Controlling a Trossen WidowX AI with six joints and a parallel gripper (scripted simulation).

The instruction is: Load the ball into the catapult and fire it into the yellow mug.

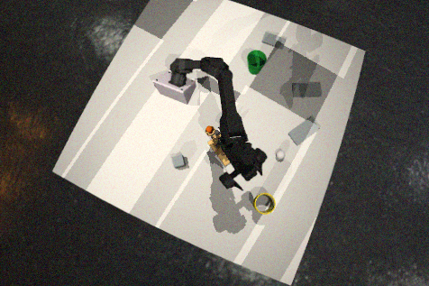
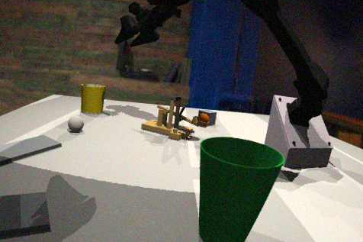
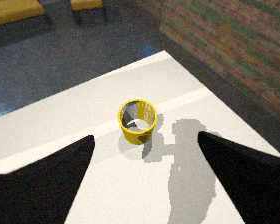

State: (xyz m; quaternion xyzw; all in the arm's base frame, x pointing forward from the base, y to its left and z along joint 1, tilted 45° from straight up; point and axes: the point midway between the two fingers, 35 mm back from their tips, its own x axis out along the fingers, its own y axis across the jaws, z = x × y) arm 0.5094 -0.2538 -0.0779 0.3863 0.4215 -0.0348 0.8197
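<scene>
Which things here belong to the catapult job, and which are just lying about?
Job:
- wooden catapult
- orange ball in its cup
- yellow mug
- gripper, open, raised above the table

Lying about:
- green cup
- white ball
- small grey cube
- flat grey slabs

Staged robot test setup, not a lived-in room. A pale square desk (image 1: pixel 113 112) with grey and white stripes stands alone over a dark mottled floor (image 1: pixel 54 234). A black arm is bolted to a wedge-shaped grey pedestal (image 2: pixel 305 159) right on the desk. Props sit well apart on it: toy wooden catapult (image 2: pixel 168 123), yellow mug (image 2: pixel 92 98), green cup (image 2: pixel 236 190), white ball (image 2: pixel 75 124), flat grey slabs (image 2: pixel 27 148). Backdrop from the exterior view is blurry: brownish brick-like wall (image 2: pixel 57 14), blue column (image 2: pixel 225 53). Room type beyond that unclear.
</scene>
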